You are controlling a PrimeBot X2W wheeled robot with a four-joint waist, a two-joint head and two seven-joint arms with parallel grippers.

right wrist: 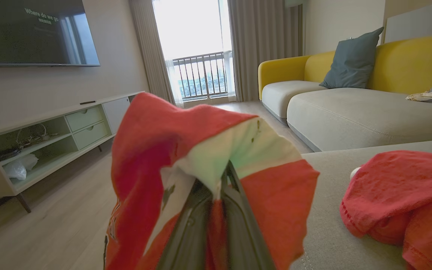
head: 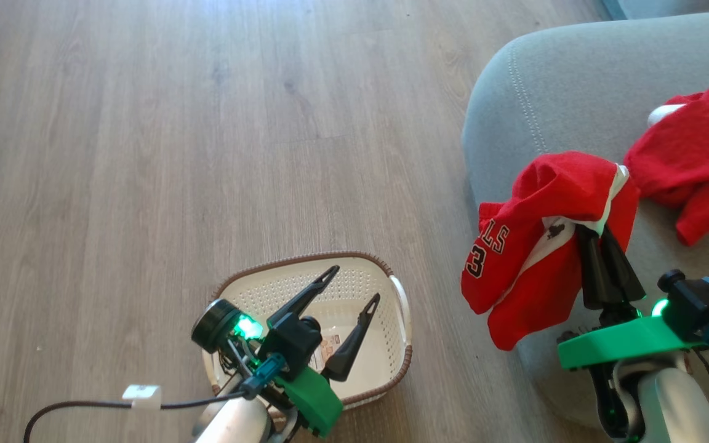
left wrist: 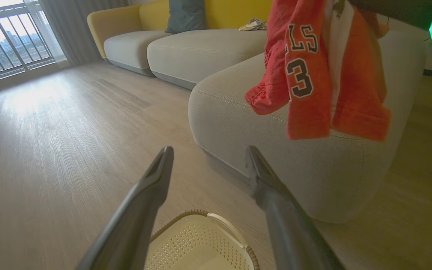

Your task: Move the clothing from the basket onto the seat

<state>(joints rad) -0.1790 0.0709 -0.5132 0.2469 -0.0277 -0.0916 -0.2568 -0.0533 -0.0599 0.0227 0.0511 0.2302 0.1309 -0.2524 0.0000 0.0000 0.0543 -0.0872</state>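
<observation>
One piece of the clothing, the red shorts (head: 533,246), hangs in the air at the rounded corner of the seat (head: 564,80). The shorts are bright red with a white stripe, dark letters "LS" and a dark "3". They droop in soft folds, partly over the seat's edge and partly past it. A second red garment (head: 693,160) lies bunched up on the seat farther in, close beside the shorts, with a bit of white at its top.

The right gripper (head: 594,237) points up from below the shorts. Its jaws are pinched together on the white part of the cloth, and the cloth drapes over their tips.

The basket (head: 280,286) sits on the wooden floor (head: 145,154), apart from the seat. No clothes are in it, and a label sticker (head: 328,352) shows on its bottom. The left gripper (head: 357,283) hangs over the basket with its jaws wide apart and nothing between them.

The left wrist view looks past the left gripper (left wrist: 209,150) and shows the shorts (left wrist: 309,82) from the side, hanging in front of the seat (left wrist: 276,157). The number is plain to read there.

The right wrist view shows the right gripper (right wrist: 223,176) buried in the shorts (right wrist: 186,150). It also shows the second garment (right wrist: 399,191) resting on the seat (right wrist: 328,232).
</observation>
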